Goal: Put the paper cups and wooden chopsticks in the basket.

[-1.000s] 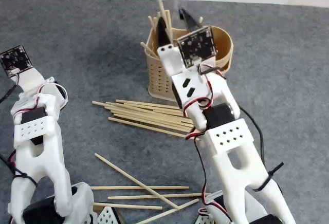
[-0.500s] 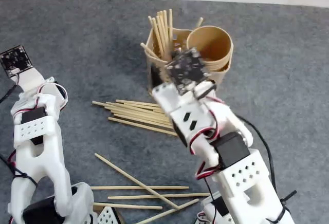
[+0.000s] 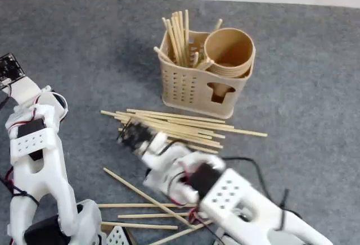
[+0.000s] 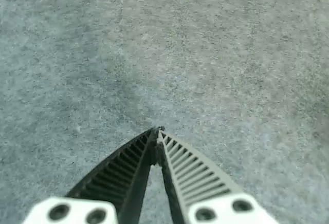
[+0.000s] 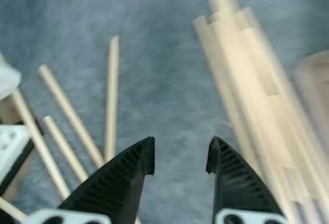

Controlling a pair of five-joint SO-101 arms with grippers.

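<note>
Lying loose on the grey bench (image 3: 298, 93): wooden chopsticks, one bundle (image 3: 185, 127) just in front of the basket (image 3: 191, 90), plus scattered sticks (image 3: 152, 204) nearer the arm bases. Already stowed: nested paper cups (image 3: 228, 51) on one side of the basket, with an upright sheaf (image 3: 179, 34) of chopsticks beside them.

Handling, as judged: sticks light, stiff, thin and smooth, apt to roll or to slide out of a loose grip. Best taken across the shaft near mid-length, so that neither end dips. A few at a time is safer than the whole bundle.

Right pincer (image 5: 181, 154): jaws apart, nothing between them, low over the bench between the bundle and the scattered sticks.

Left pincer (image 4: 157, 134): jaws together, holding nothing, over bare bench well apart from the chopsticks
</note>
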